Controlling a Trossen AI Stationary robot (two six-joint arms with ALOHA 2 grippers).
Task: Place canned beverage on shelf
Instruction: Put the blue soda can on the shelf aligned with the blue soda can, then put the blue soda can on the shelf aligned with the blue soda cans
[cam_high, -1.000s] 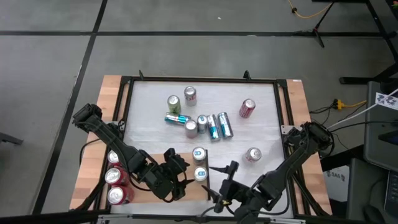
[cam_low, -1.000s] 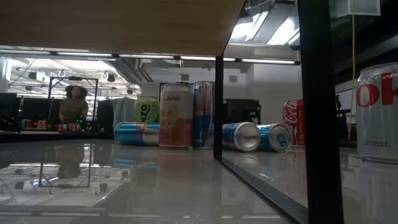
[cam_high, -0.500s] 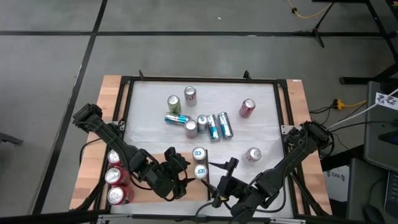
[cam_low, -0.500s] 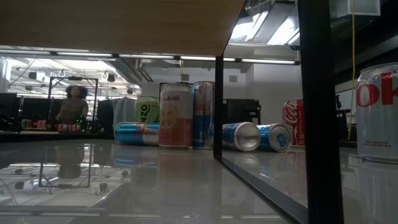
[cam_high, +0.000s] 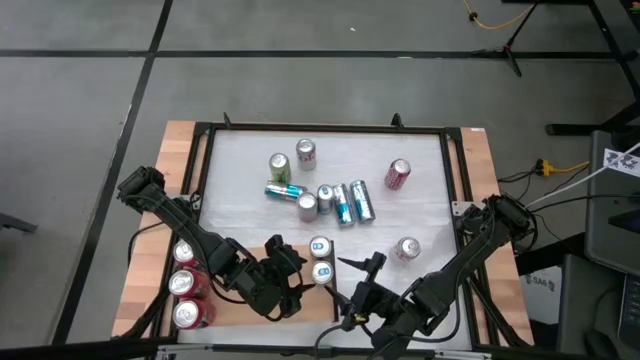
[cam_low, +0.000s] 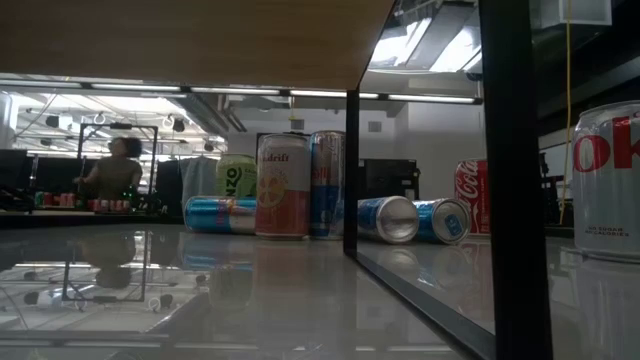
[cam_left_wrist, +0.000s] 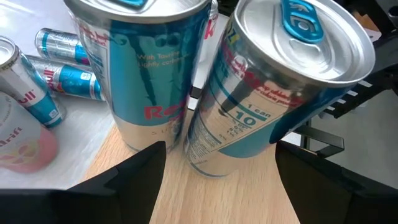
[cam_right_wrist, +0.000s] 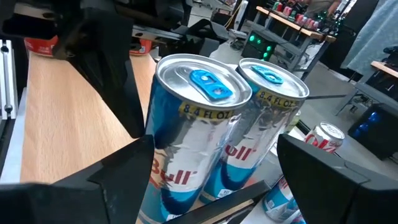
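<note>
Two slim blue-and-silver cans stand side by side at the right edge of the wooden shelf (cam_high: 225, 318): a farther one (cam_high: 319, 246) and a nearer one (cam_high: 322, 272). My left gripper (cam_high: 298, 272) comes from the table's left and is open. Its fingers (cam_left_wrist: 143, 168) stand on either side of the nearer can's foot (cam_left_wrist: 214, 165). My right gripper (cam_high: 345, 280) comes from the right, also open. Its fingers (cam_right_wrist: 118, 180) stand wide around the same can (cam_right_wrist: 199, 124), with the farther can (cam_right_wrist: 270, 106) behind it. My left gripper has bare wood showing between one finger and the can's foot. The other finger (cam_left_wrist: 311, 171) meets the can's outline, and I cannot tell whether it touches. Whether my right gripper touches the can, I cannot tell either.
Three red cans (cam_high: 182, 283) stand on the shelf's left part. On the white table farther back there are several more cans, upright and lying (cam_high: 335, 200), and two red-and-white ones (cam_high: 398, 175) (cam_high: 407, 249). A black frame post (cam_low: 512, 180) rises beside the shelf. A person (cam_low: 118, 170) stands far off in the room.
My right gripper has turned a little, and its fingertips have swung slightly toward the table's far edge beside the nearer can. The left arm has kept still.
</note>
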